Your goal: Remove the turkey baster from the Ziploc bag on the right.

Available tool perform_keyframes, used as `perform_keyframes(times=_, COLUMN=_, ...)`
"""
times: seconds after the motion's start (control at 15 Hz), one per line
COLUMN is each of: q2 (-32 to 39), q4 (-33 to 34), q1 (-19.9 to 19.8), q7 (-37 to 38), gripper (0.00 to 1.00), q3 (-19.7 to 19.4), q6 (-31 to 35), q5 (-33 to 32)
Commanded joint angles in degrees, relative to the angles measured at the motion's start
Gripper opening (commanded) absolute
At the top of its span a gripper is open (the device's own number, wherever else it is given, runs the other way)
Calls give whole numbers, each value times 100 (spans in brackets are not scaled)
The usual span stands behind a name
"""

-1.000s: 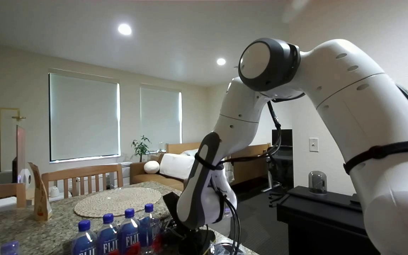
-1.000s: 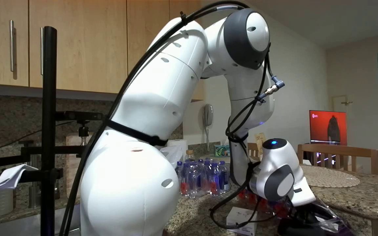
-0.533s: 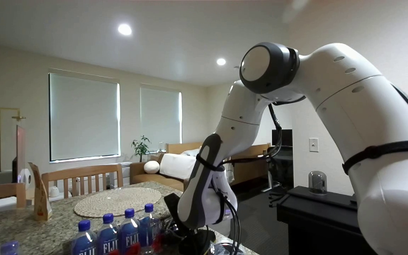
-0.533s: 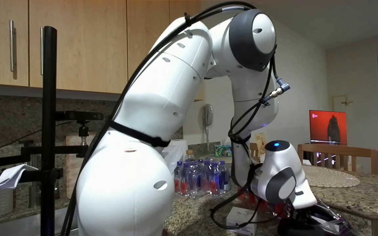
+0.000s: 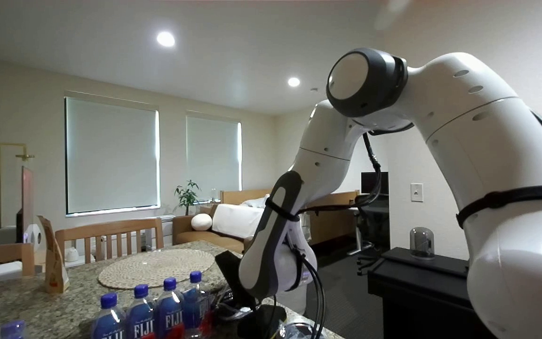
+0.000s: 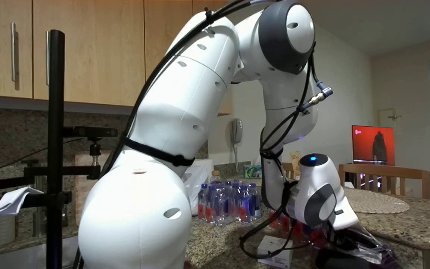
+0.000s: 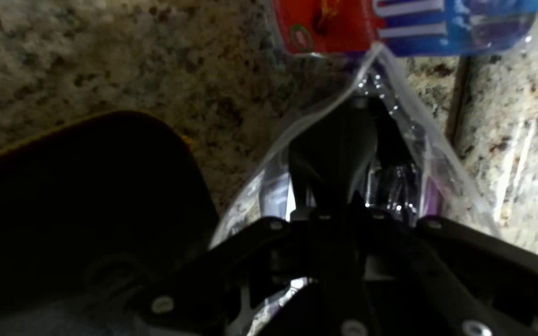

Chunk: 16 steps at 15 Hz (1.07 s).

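Observation:
A clear plastic bag (image 7: 456, 186) stands open-mouthed in the wrist view. In an exterior view, clear plastic with purple on it (image 6: 370, 254) lies beneath the wrist. Inside the bag is a black tapered object (image 7: 334, 144), possibly the turkey baster; the picture is too dark to be sure. Beside it is a clear, shiny piece (image 7: 390, 186) with black above it. My gripper (image 7: 350, 212) reaches into the bag mouth, its fingers close together near the black object. Darkness hides whether they grip it. The fingertips are hidden in both exterior views.
Water bottles (image 5: 170, 306) stand close beside the wrist; one label (image 7: 343, 23) touches the bag's far tip in the wrist view. A black item with an orange edge (image 7: 87, 186) lies left of the bag. A white box (image 6: 274, 250) and more bottles (image 6: 230, 203) are on the counter.
The arm dipped slightly, then rose again by a small amount. The bottles beside the wrist have shifted slightly left in an exterior view, and the clear plastic near the gripper has moved a little.

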Motion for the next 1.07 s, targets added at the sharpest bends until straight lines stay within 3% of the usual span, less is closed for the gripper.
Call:
perform_keyframes(times=0.0, q2=-629, q4=-527, q1=-497, q7=45, gripper=8, q3=508, q6=0, q5=-478)
perform_keyframes(times=0.07, q2=-757, q4=-633, q1=-642, q7=71, gripper=8, q3=641, q6=0, q5=-603)
perform_keyframes(times=0.33, q2=-1044, q4=-1031, q1=-1831, q7=351, gripper=8, q3=1768, q6=0, q5=-1535)
perform_keyframes(times=0.53, q2=-884, q4=-1140, q1=-2915, q7=605, gripper=8, q3=2635, q6=0, q5=-2274)
perform_keyframes(times=0.67, q2=-809, q4=-1199, q1=-3523, q7=729, gripper=8, q3=2968, q6=-1, q5=-2604)
perform_keyframes(times=1.0, q2=-669, q4=-1157, q1=-4321, q7=724, gripper=8, q3=3141, q6=-128, q5=-2847)
